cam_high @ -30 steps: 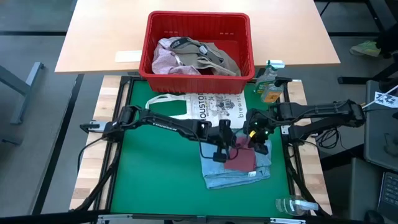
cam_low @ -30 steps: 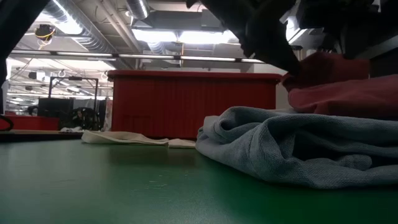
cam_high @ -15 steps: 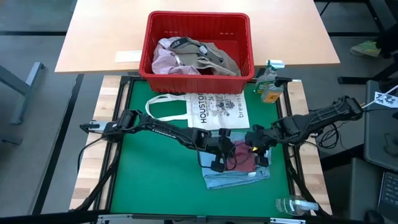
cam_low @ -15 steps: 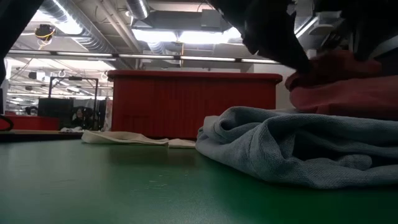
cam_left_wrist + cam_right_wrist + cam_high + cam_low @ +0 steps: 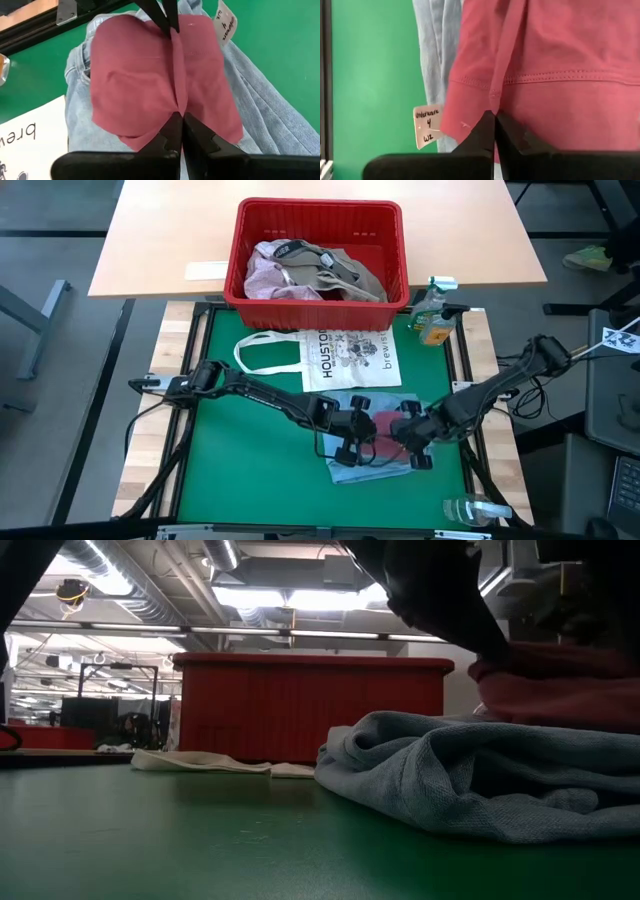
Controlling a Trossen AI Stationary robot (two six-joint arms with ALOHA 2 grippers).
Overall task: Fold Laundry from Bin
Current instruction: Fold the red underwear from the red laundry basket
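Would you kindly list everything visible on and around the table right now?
Bin: one, red, on the wooden table beyond the mat.
Clothes in bin: a heap, pink and khaki-grey.
Tote bag: one, white, printed HOUSTON, flat on the mat before the bin.
Blue garment: one, light blue, on the mat.
Maroon garment: one, lying on the blue garment, with a white tag.
Mat: one, green.
Bottles: two by the bin's right corner, one clear at the mat's near right.
Paper strip: one, white, left of the bin.
Left gripper: jaws shut on the maroon garment.
Right gripper: jaws shut on the maroon garment.
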